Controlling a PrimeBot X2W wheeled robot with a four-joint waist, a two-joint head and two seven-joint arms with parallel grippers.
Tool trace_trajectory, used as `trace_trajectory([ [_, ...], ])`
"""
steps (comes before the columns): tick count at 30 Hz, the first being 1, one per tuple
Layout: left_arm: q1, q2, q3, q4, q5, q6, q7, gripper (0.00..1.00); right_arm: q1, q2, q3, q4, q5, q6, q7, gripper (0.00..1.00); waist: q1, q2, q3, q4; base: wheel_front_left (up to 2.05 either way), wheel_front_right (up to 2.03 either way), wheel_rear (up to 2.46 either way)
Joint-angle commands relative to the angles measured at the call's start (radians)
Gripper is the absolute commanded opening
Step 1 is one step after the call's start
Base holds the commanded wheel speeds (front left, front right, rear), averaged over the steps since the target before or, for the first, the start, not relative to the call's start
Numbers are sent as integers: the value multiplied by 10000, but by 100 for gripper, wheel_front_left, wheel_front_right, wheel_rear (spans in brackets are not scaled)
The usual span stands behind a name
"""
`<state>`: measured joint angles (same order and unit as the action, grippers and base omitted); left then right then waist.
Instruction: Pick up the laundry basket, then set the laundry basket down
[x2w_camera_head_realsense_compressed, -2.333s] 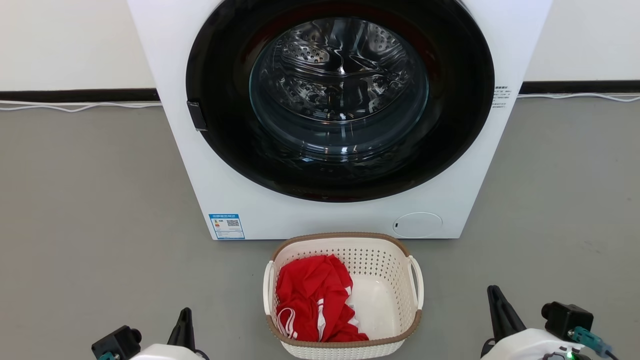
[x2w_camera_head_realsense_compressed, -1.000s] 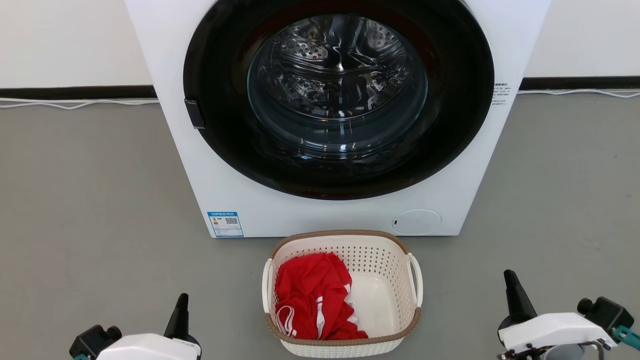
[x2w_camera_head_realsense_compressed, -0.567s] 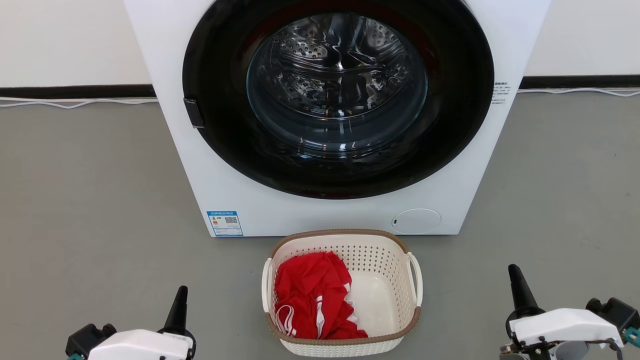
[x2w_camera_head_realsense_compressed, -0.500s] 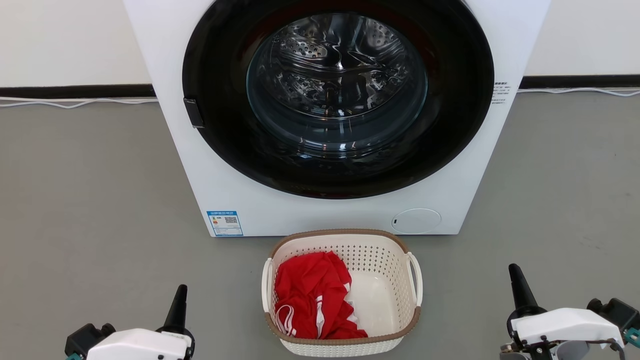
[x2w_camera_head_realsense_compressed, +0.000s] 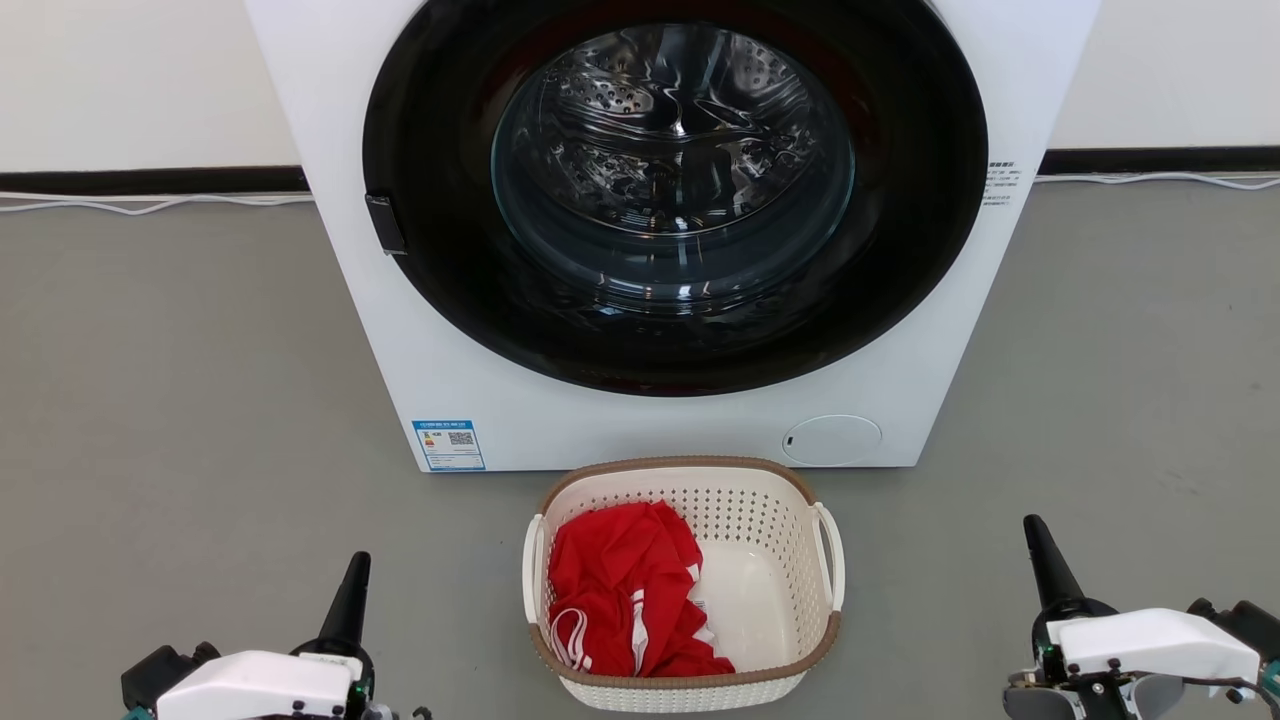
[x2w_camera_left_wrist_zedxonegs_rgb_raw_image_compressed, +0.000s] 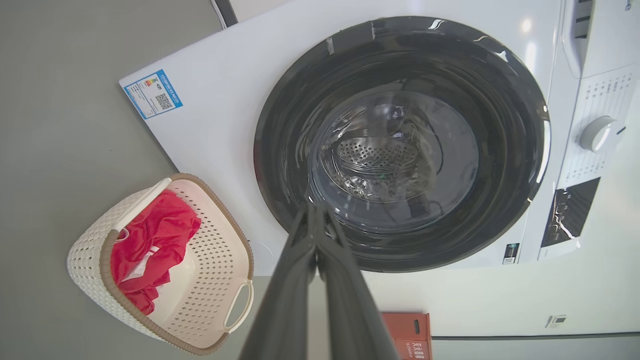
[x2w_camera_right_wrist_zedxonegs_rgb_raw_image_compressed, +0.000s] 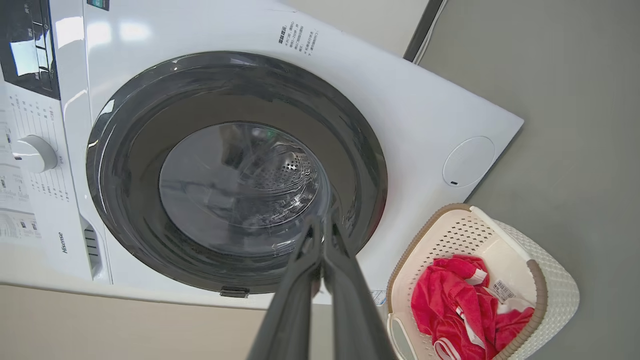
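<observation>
**Basket sitting between two clenched grippers**

The laundry basket is sitting on the grey floor just before the washing machine, holding a red garment. The left gripper and right gripper are hovering well apart from it, both clenched on nothing.

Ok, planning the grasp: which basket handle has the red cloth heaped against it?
The left handle of the laundry basket: the red cloth lies on that side, while the right handle faces bare basket floor.
</observation>
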<state>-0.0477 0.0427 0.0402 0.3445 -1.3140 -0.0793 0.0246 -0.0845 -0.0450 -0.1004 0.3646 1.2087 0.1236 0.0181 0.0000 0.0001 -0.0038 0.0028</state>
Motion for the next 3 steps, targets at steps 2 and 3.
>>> trace_trajectory([
  [2,-521,91,318,-380,-378,-133,100,0,-257,-46,105,-432,530,56,159,0,0,-1,6,-2,0,0,0],
  [3,-524,91,334,-402,-471,-147,129,0,-256,-47,97,-460,656,56,188,0,0,-1,8,-3,0,0,0],
])
